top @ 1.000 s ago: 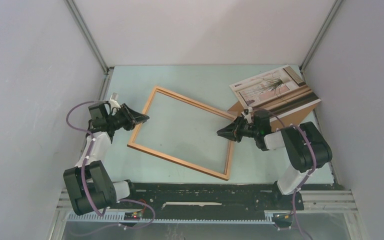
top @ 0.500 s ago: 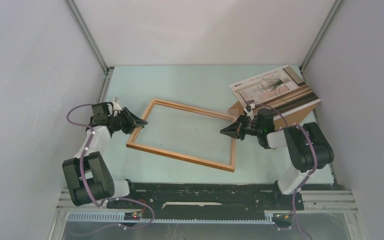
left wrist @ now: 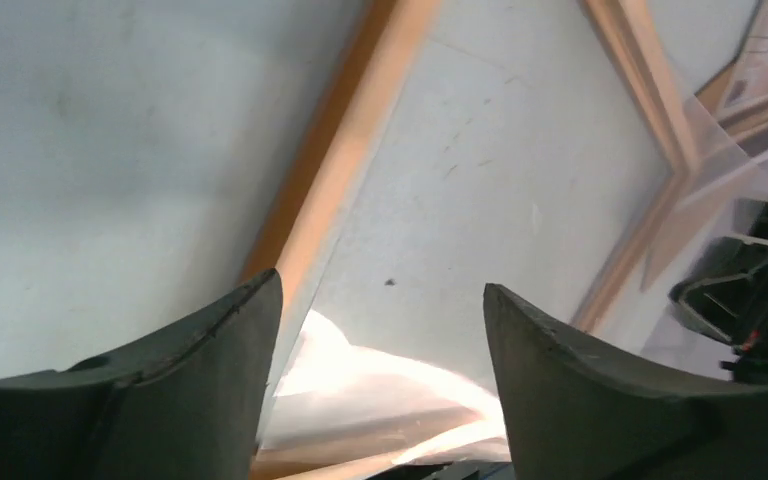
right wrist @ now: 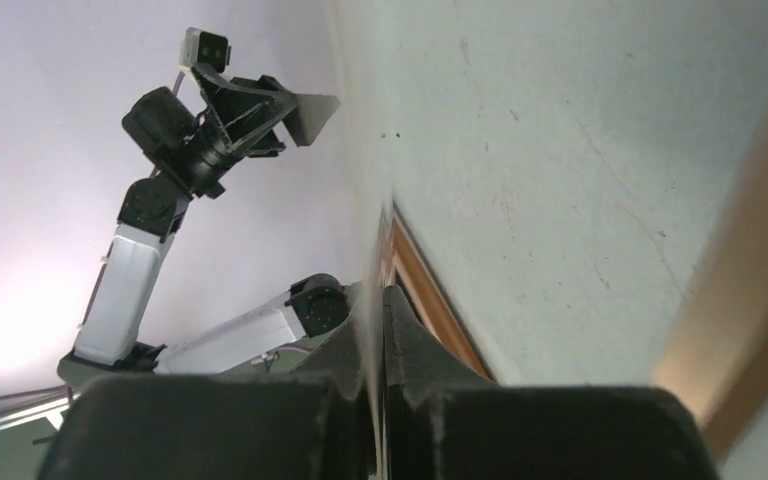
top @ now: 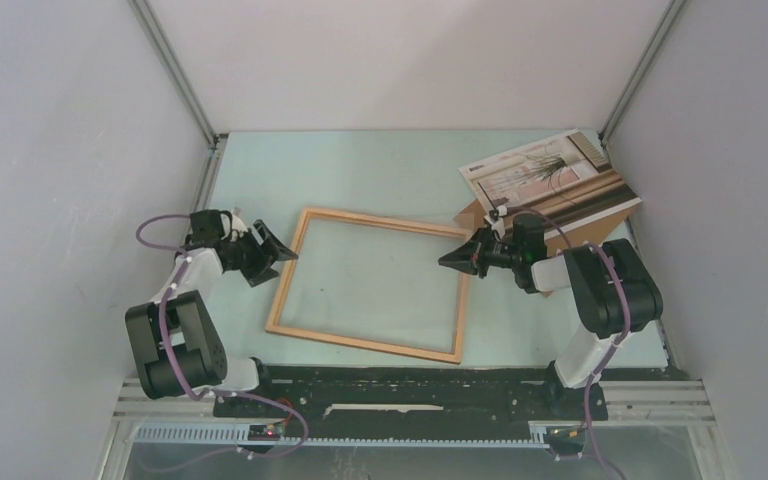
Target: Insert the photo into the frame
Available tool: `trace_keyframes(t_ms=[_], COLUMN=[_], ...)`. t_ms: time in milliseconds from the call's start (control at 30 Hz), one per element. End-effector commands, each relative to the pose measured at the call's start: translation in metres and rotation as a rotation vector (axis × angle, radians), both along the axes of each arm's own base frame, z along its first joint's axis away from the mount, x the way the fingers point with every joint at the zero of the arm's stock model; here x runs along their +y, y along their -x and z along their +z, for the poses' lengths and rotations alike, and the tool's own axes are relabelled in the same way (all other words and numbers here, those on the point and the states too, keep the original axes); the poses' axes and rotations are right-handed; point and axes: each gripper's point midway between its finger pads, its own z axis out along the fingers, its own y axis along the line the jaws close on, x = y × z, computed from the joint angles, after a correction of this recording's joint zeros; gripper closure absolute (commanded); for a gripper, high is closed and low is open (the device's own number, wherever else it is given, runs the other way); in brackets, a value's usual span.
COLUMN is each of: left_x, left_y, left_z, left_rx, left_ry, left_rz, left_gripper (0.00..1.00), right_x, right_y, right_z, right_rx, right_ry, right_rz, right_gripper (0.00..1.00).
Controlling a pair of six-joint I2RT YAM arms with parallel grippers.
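Left jaws apart beside frame (top: 360, 343); right jaws closed at its corner (photo (top: 545, 174) beyond)

Finding: a robotics laboratory test cell.

Grounds:
- A pale green surface (top: 380, 170) is boxed in on three sides by plain white panels (top: 410, 60). The panels are joined at the corners by aluminium profile posts (top: 172, 70).
- Two jointed machines, the left arm (top: 165, 350) and the right arm (top: 605, 295), are bolted to a black mounting plate (top: 410, 385) along the near edge. A slotted cable duct (top: 410, 437) lies in front of the plate.
- Purple cables (top: 143, 228) run loose along both arms.
- A small camera (right wrist: 205, 47) is fixed at the left wrist, close to the left fingers (left wrist: 170, 400), which are plain black moulded parts.
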Motion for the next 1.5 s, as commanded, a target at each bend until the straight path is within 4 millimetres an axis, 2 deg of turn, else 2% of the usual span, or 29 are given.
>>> trace_keyframes(t_ms=[0, 233, 367, 533, 800, 1033, 1233, 1467], left_x=[0.015, 0.02, 0.017, 0.012, 0.008, 0.006, 0.006, 0.006], left_y=[0.002, 0.002, -0.002, -0.012, -0.004, -0.005, -0.005, -0.005], left_z=[0.003, 0.005, 0.008, 0.013, -0.005, -0.008, -0.007, -0.007], left_rx=[0.01, 0.01, 0.019, 0.017, 0.053, 0.064, 0.059, 0.057], left_ry=[-0.106, -0.138, -0.106, -0.06, -0.04, -0.021, -0.02, -0.021], left_rz=[0.013, 0.027, 0.032, 0.02, 0.001, -0.007, -0.009, -0.009], left_gripper=[0.16, 0.06, 0.07, 0.14, 0.14, 0.13, 0.13, 0.13], right_x=[-0.002, 0.0, 0.006, 0.012, 0.019, 0.021, 0.025, 0.024], right_y=[-0.01, -0.007, -0.007, -0.01, -0.019, -0.018, -0.014, -0.009], right_z=[0.009, 0.017, 0.026, 0.019, 0.017, 0.011, 0.006, -0.003], right_rx=[-0.067, -0.057, -0.061, 0.022, 0.136, 0.218, 0.223, 0.2], right_ry=[0.06, 0.122, 0.11, 0.085, -0.033, -0.119, -0.141, -0.077], right_rz=[0.004, 0.023, 0.025, -0.004, -0.054, -0.063, -0.066, -0.063], right_gripper=[1.0, 1.0, 1.0, 1.0, 1.0, 1.0, 1.0, 1.0])
